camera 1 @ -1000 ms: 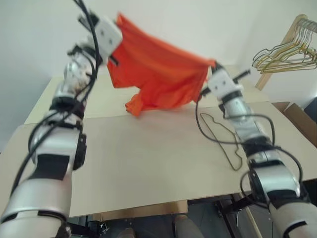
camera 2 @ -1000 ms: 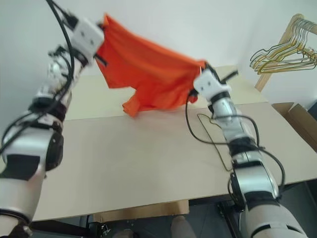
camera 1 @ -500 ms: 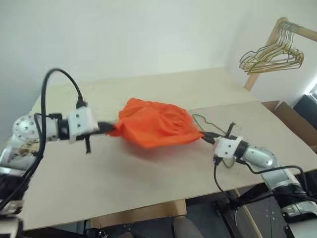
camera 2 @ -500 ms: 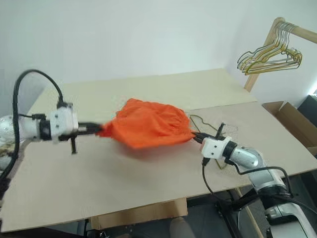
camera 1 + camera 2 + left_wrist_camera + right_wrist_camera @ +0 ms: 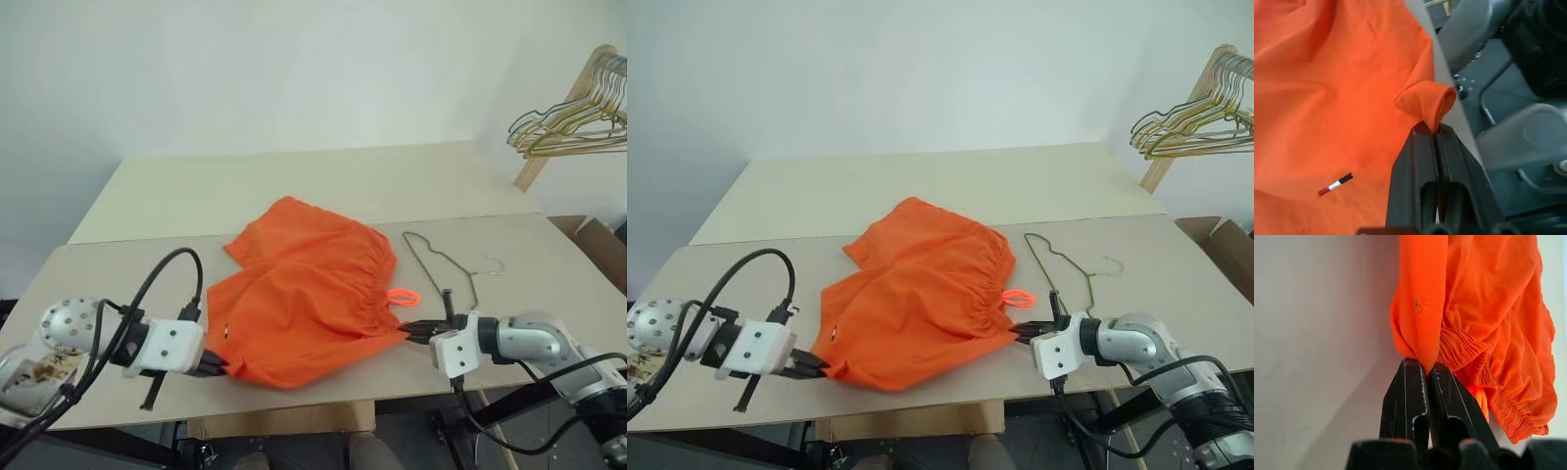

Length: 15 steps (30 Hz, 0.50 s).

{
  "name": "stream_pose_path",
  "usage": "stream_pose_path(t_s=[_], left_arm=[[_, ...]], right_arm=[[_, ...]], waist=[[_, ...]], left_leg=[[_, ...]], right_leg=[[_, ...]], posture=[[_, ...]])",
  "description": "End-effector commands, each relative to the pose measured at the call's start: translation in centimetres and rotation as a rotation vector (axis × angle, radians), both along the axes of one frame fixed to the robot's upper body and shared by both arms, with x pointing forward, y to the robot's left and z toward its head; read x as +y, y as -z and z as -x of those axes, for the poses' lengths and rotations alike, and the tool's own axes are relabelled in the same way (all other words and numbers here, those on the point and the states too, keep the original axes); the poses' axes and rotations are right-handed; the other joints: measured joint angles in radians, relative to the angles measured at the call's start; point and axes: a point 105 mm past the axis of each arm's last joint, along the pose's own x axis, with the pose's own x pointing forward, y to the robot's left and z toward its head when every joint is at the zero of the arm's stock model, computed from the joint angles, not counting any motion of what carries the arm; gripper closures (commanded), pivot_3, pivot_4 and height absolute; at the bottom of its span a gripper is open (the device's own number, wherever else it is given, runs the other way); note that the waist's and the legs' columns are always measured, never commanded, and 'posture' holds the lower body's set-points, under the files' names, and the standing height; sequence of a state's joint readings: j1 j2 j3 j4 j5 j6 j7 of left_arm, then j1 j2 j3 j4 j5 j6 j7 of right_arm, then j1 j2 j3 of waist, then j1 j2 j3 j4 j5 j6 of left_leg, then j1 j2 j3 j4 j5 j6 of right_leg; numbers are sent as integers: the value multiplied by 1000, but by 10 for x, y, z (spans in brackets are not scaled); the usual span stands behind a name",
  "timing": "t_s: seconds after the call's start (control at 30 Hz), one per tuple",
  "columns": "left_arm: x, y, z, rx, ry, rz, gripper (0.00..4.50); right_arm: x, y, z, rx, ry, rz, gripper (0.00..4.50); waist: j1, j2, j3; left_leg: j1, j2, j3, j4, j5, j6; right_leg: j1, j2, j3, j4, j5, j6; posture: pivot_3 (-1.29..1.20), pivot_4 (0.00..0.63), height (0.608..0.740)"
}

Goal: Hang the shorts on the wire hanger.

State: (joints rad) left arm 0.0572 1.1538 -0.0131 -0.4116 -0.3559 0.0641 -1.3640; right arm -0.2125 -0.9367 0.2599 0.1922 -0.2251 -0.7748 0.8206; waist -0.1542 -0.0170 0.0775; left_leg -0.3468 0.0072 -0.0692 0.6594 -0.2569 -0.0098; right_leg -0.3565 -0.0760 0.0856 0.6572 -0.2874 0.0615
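The left hand and the right hand each pinch a corner of the shorts, which lie spread on the table between them. The wire hanger lies just past the right hand. Letting go carelessly could bunch the cloth over it. One edge of the hanger may be hidden under the waistband; I can't tell

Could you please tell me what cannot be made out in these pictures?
- Wire hanger: the stretch nearest the right claw is hidden by that claw, eye views.
- Bunch of hangers: cut off by the picture's edge.
- Shorts: the small tag's wording is too small, left wrist view.
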Motion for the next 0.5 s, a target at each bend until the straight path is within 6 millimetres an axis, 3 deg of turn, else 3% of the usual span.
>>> stream_pose_path(t_s=[0.03, 0.13, 0.17, 0.37, 0.5], left_arm=[[-3, -1, 5, 20, 20, 0, 4500], [-5, 9, 6, 50, 12, 7, 4500], [-6, 14, 8, 68, 9, 7, 4500], [-13, 43, 20, 93, 1, 14, 2819], [-3, 55, 19, 14, -43, 12, 1502]], right_arm=[[-9, -8, -6, -84, 2, 40, 4461], [-13, -7, -11, -125, 12, 75, 4461], [-14, -6, -11, -119, 15, 77, 4210], [-21, -5, 3, -104, -7, 117, 2294], [-35, -16, 19, -54, 40, 138, 852]], waist=[[1, 0, 0], [1, 0, 0], [0, 0, 0], [1, 0, 2], [11, 0, 3]], left_leg=[[0, 0, 0, 0, 0, 0], [0, 0, 1, 0, 0, 0], [0, 0, 1, 0, 0, 0], [0, 0, 3, 0, -1, 1], [1, 1, 4, 0, -2, 2]], right_leg=[[0, 0, 0, 0, 0, 0], [0, 0, 0, 0, 0, 0], [0, 0, 1, 0, 0, 0], [0, 0, 3, -1, 0, 0], [1, 0, 3, -1, 0, 0]], posture=[[-144, 59, 740], [-145, 58, 740], [-149, 60, 740], [-156, 66, 740], [-148, 70, 740]])
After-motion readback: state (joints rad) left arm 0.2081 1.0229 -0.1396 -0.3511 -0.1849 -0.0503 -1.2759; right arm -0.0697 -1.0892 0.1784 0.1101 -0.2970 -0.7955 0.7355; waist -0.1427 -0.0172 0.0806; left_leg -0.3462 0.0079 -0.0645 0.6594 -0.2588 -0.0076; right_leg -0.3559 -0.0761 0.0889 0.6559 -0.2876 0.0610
